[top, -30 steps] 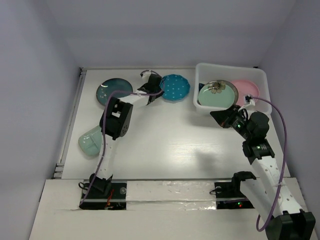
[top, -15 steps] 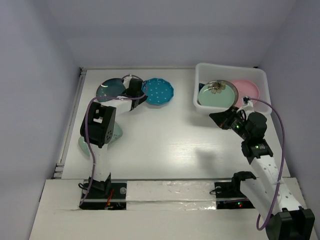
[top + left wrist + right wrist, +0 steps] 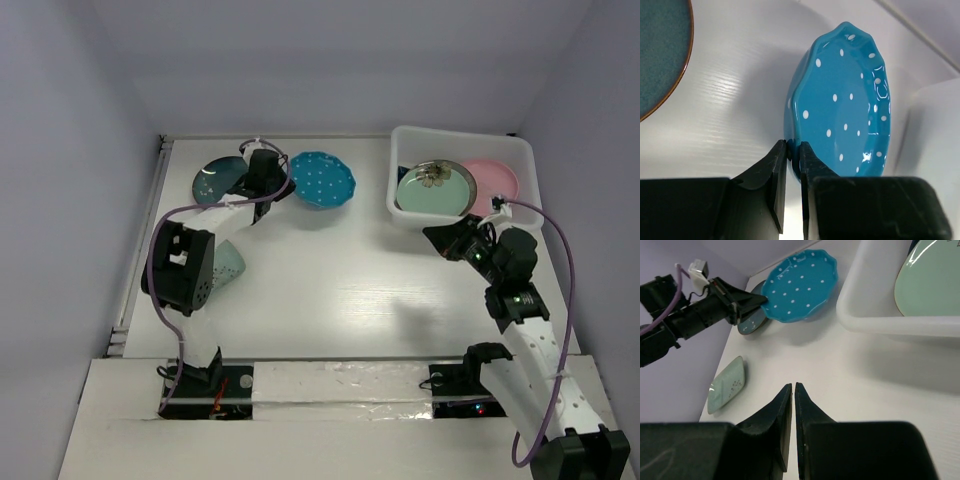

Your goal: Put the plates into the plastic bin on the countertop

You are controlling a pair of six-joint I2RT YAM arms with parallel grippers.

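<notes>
My left gripper [image 3: 793,150] is shut on the rim of the blue white-dotted scalloped plate [image 3: 845,105], which hangs tilted just above the countertop [image 3: 330,280]. From above, that plate [image 3: 322,180] is at the back centre, left of the plastic bin [image 3: 455,133]. The bin holds the mint green plate [image 3: 433,190] and the pink plate [image 3: 492,180]. The dark teal plate [image 3: 215,180] lies at the back left, partly behind my left arm. My right gripper [image 3: 793,387] is shut and empty, hovering over the countertop just in front of the bin [image 3: 880,315].
A pale green plate [image 3: 726,385] lies at the left, half hidden under my left arm's elbow [image 3: 180,270] from above. Lavender walls enclose the countertop on three sides.
My left arm's elbow has swung left and towards the near edge. The blue dotted plate shifted left with the gripper, then a little back right. My right arm barely moved.
</notes>
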